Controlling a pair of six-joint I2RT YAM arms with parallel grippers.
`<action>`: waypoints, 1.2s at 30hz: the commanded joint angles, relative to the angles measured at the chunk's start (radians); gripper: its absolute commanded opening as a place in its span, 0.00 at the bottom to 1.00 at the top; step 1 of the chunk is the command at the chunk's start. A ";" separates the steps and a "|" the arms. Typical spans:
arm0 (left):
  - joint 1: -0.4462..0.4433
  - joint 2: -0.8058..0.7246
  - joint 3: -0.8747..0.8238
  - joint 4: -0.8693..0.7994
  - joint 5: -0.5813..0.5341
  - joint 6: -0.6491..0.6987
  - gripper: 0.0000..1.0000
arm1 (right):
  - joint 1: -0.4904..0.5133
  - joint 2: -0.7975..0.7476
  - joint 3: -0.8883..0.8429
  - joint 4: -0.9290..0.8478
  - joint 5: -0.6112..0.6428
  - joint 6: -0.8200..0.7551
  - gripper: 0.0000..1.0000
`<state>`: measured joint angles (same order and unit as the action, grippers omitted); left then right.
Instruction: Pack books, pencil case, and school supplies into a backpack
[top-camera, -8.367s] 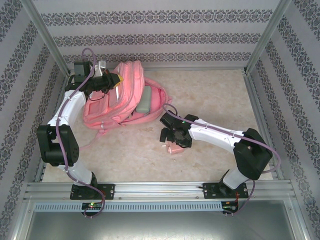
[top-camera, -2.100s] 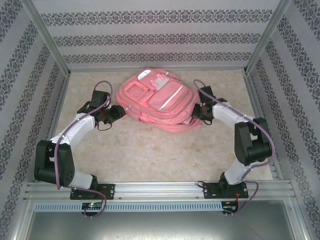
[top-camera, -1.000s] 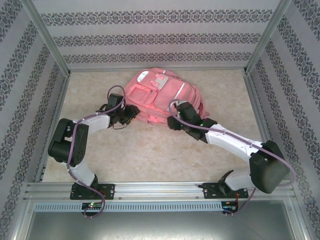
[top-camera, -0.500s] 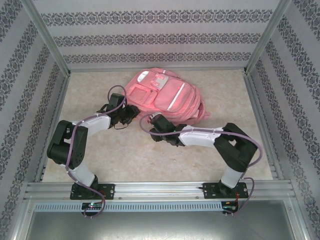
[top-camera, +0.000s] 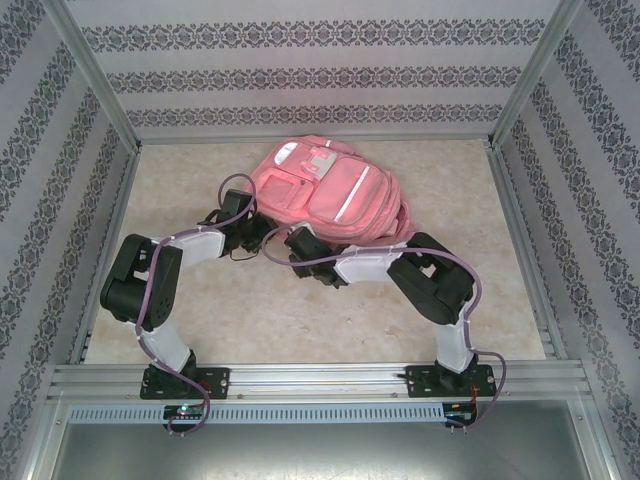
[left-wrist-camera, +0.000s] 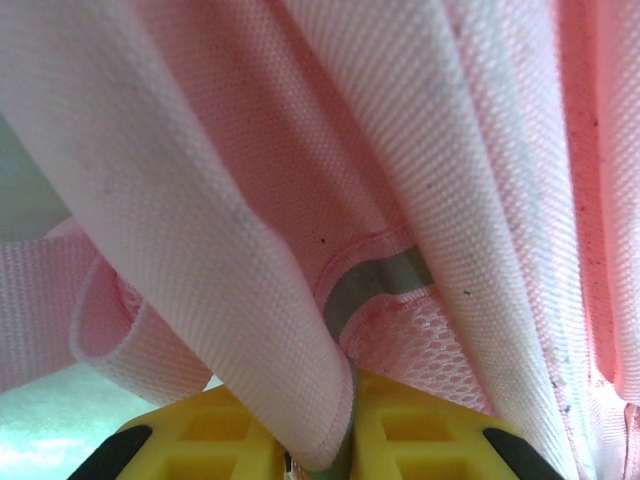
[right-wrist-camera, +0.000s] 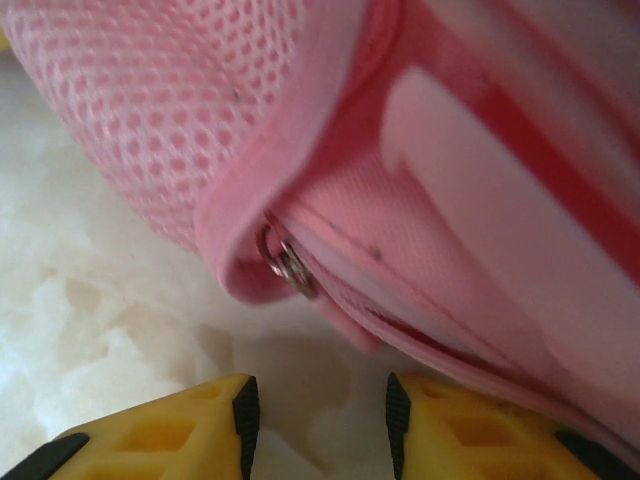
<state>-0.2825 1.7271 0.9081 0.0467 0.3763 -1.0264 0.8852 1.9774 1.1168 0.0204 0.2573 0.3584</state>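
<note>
Backpack (top-camera: 330, 195) is laid front-up on table (top-camera: 250, 310), toward the far side. Left gripper (left-wrist-camera: 335, 445) is seen clamped on a fold of backpack fabric at the near-left edge. Right gripper (right-wrist-camera: 320, 415) is seen at the near edge, fingers apart, nothing gripped; zip ring (right-wrist-camera: 285, 262) is seen just ahead.

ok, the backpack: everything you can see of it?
The backpack is pink woven fabric with mesh panels, front pockets and a pale stripe. It lies front-up on the far middle of the table. The left gripper pinches a fold at its near-left edge. The right gripper is open just short of a metal zip ring at its near edge.
</note>
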 joint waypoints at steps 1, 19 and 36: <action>-0.018 0.022 0.021 0.015 -0.016 -0.001 0.21 | -0.020 0.050 0.059 0.050 0.020 -0.026 0.40; 0.005 0.004 0.054 -0.051 -0.091 0.032 0.00 | -0.073 -0.165 -0.140 -0.004 0.050 0.058 0.00; 0.027 0.022 0.063 -0.043 -0.055 0.053 0.00 | -0.147 -0.328 -0.332 -0.031 0.018 0.093 0.00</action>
<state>-0.2646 1.7332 0.9470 -0.0048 0.3580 -0.9882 0.7414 1.6688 0.7753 -0.0036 0.2947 0.4397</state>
